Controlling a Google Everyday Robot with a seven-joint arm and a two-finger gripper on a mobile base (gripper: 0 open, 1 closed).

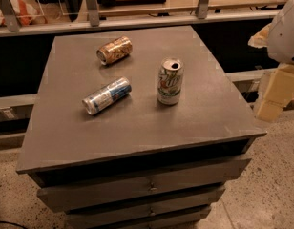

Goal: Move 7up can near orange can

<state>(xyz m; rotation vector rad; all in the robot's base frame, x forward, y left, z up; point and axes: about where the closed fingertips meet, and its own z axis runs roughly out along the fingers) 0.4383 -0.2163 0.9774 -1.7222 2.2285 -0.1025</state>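
You are seeing a blue and silver can (107, 95) lying on its side in front of the orange can (114, 50), which is also lying down, at the back left of the grey cabinet top (209, 113). Bare surface is stretching between the orange can and the 7up can (170, 81), which is standing upright right of centre, white with green lettering. The gripper (273, 99) is hanging beyond the right edge; you cannot tell whether it is apart or together.

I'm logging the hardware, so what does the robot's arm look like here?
At the right edge, the arm has a smooth, rounded white shell. Below it the gripper is pale cream and blocky. No cables or markings show.
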